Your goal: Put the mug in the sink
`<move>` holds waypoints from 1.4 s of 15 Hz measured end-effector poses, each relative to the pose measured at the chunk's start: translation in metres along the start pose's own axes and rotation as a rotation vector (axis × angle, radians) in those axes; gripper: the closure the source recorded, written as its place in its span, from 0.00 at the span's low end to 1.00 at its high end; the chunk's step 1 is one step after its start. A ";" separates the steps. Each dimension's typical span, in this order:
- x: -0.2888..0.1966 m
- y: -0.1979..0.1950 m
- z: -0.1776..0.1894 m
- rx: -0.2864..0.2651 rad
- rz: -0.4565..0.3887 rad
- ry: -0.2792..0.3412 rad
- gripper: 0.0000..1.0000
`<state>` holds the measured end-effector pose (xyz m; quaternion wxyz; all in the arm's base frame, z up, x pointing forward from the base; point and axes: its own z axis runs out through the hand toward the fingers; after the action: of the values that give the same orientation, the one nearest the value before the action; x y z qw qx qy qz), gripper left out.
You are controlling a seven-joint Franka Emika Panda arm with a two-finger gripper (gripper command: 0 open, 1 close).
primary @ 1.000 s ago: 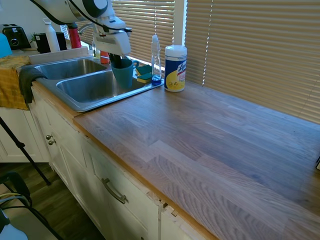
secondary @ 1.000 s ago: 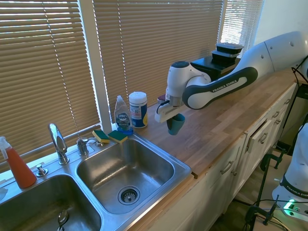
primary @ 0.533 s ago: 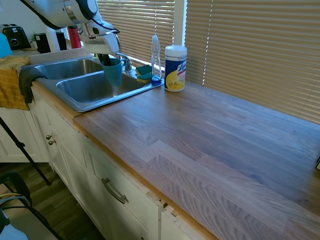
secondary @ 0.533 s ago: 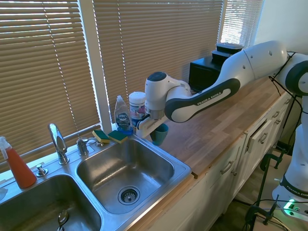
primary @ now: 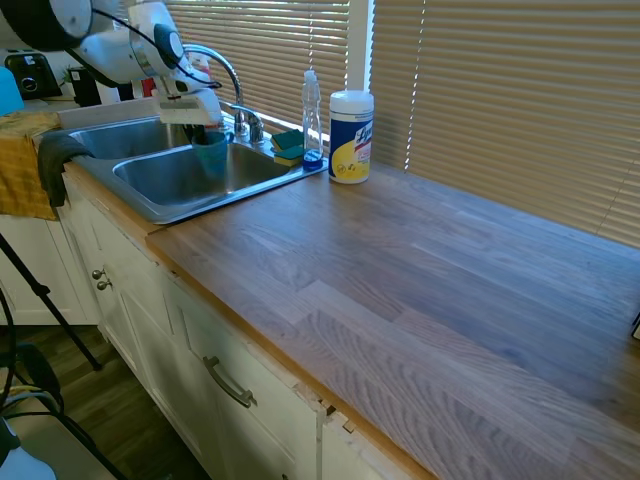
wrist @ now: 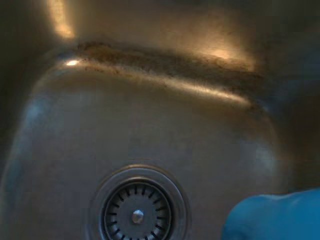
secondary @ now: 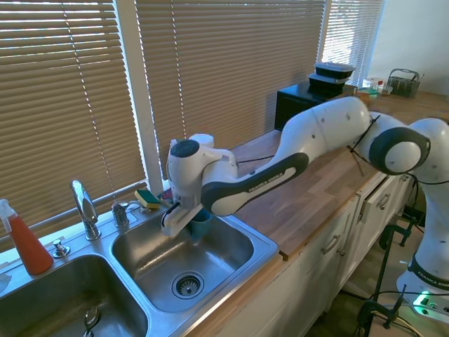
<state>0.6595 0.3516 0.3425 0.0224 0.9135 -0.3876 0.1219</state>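
Our end effector is clenched on the mug, gripping it at the rim and carrying it upright above the right basin of the sink, not yet on the floor. In the wrist view the drain lies beneath. We judge the mug stiff, glazed, slippery and chippable, so it should go down gently.

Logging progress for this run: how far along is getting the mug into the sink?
Done: the mug is off the counter and over the right basin of the sink, hanging inside it below the rim. In hand: the gripper holds it above the basin floor; the wrist view shows the drain below. Left: lower, release, withdraw.
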 end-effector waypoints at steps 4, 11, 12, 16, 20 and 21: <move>0.005 -0.025 0.058 -0.019 0.028 0.026 1.00; 0.017 -0.034 0.143 -0.091 0.049 0.003 1.00; 0.019 -0.033 0.153 -0.104 0.043 -0.001 1.00; 0.012 -0.030 0.184 -0.126 0.017 -0.026 0.00; 0.010 -0.032 0.182 -0.131 0.014 -0.046 0.00; 0.010 -0.032 0.182 -0.131 0.015 -0.047 0.00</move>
<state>0.7267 0.3424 0.1700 0.0720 0.9097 -0.4020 0.0752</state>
